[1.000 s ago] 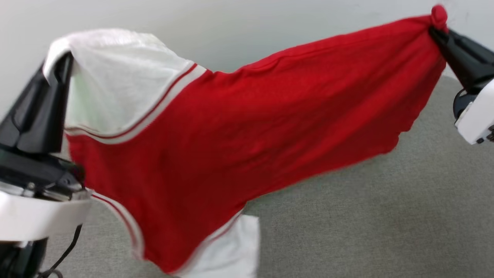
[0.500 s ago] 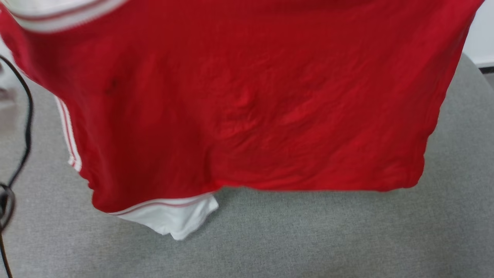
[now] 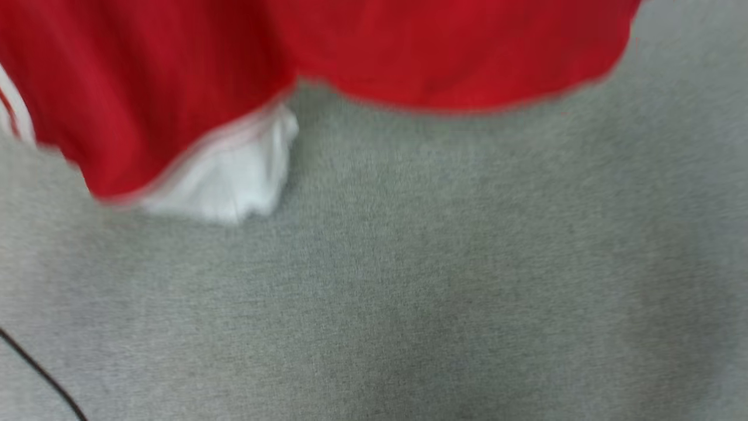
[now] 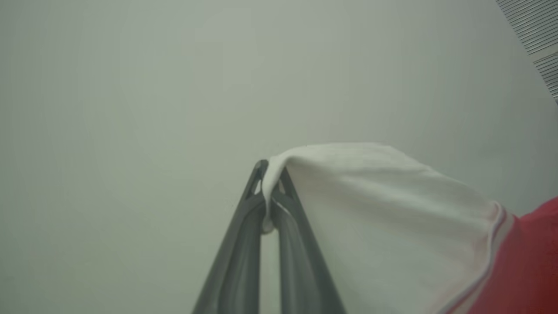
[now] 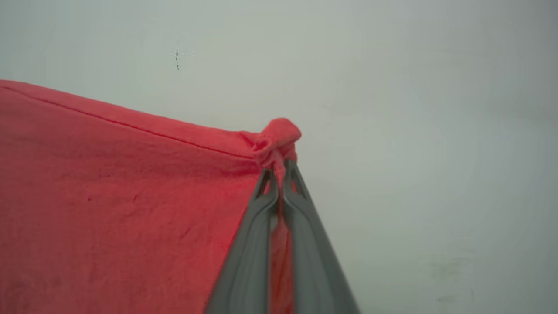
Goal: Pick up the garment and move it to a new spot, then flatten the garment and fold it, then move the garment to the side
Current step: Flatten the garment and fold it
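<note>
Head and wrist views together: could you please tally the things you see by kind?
Shirt: 1
Pairs of fingers: 2 (left fingers, right fingers, each shut on the shirt)
Black cable: 1
Grey surface: 1
Total: 5

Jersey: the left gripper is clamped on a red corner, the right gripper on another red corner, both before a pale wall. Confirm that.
Wrong on one count. The left gripper is clamped on the white sleeve of the jersey, not a red corner; the left wrist view shows it. The right gripper is shut on a red corner, both before the pale wall.
</note>
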`<state>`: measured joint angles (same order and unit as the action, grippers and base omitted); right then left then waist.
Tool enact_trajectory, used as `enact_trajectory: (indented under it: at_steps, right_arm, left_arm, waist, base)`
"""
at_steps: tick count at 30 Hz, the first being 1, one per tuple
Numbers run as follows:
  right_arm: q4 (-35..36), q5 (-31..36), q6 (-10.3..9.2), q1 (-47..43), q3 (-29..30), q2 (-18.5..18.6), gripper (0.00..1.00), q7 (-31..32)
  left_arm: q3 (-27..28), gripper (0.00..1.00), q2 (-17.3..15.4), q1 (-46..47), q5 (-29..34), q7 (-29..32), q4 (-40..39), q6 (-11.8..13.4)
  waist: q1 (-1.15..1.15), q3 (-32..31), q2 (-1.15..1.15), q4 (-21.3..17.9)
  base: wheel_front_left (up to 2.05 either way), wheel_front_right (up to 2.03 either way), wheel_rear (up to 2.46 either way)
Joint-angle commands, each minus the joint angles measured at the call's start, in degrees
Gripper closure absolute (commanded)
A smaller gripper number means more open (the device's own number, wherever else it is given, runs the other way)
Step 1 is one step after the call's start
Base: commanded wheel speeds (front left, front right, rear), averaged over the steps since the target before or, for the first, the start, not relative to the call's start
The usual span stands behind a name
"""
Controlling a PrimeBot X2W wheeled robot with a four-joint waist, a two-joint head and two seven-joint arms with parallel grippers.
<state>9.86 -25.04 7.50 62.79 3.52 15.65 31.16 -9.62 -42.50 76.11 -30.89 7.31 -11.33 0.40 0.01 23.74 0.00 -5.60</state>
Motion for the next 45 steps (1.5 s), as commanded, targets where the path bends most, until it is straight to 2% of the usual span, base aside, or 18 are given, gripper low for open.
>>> enact_trajectory:
  at_steps: [1,5,6,7,8,14,20,27,34,40,45]
  right_arm:
    - [-3.2,1.2,-0.03,4.1,0.0,-0.3,1.00,-1.5]
    - [-10.5,3.4,-0.03,12.6,-0.5,0.0,1.00,-4.4]
    - [-10.5,3.4,-0.03,12.6,-0.5,0.0,1.00,-4.4]
    - [-14.1,4.8,-0.03,16.2,-1.2,0.1,1.00,-6.3]
    - [-14.1,4.8,-0.03,16.2,-1.2,0.1,1.00,-6.3]
    - [-24.9,8.4,-0.04,25.2,-1.9,-0.7,1.00,-11.7]
    - [-32.4,12.6,-0.04,27.5,-3.5,-0.3,1.00,-18.8]
    - [-38.9,13.4,-0.04,21.0,-7.0,0.3,1.00,-24.9]
    - [-42.7,10.2,-0.03,7.8,-11.7,1.2,1.00,-28.8]
    - [-43.7,5.1,-0.03,-4.8,-15.0,1.7,1.00,-29.8]
    - [-42.3,-0.2,-0.03,-14.5,-18.6,3.2,1.00,-29.2]
  left_arm:
    - [-1.0,1.00,0.6,4.7,0.7,-0.6,3.8,-1.4]
    - [-3.1,1.00,2.3,15.5,2.3,-2.7,13.4,-3.8]
    - [-3.1,1.00,2.3,15.5,2.3,-2.7,13.4,-3.8]
    - [-4.4,1.00,3.3,20.0,3.3,-4.1,18.2,-4.8]
    - [-4.4,1.00,3.3,20.0,3.3,-4.1,18.2,-4.8]
    - [-6.7,1.00,6.9,31.8,4.5,-8.0,31.9,-6.1]
    - [-9.1,1.00,10.6,32.5,4.4,-13.8,41.6,-6.8]
    - [-13.0,1.00,13.0,20.2,2.7,-19.7,45.1,-7.5]
    - [-15.0,1.00,15.1,-0.8,0.9,-22.2,41.7,-7.2]
    - [-16.9,1.00,14.3,-21.2,0.0,-22.3,35.8,-5.0]
    - [-17.7,1.00,11.8,-36.8,-2.2,-20.7,29.1,-2.3]
  waist:
    - [-0.01,6.1,0.00,0.3]
    - [-0.01,10.3,0.00,1.1]
    - [-0.01,10.3,0.00,1.1]
    - [-0.01,11.8,0.00,1.4]
    - [-0.01,11.8,0.00,1.4]
    - [-0.01,15.7,0.00,3.0]
    - [-0.01,17.6,0.00,4.9]
    - [-0.01,16.0,0.00,6.8]
    - [-0.01,10.2,0.00,8.2]
    - [-0.01,3.6,0.00,8.4]
    - [-0.01,-1.7,0.00,8.3]
  base:
    - [0.00,0.00,0.00]
    - [0.00,0.00,0.00]
    - [0.00,0.00,0.00]
    - [0.00,0.00,0.00]
    - [0.00,0.00,0.00]
    - [0.00,0.00,0.00]
    - [0.00,0.00,0.00]
    - [0.00,0.00,0.00]
    - [0.00,0.00,0.00]
    - [0.00,0.00,0.00]
    - [0.00,0.00,0.00]
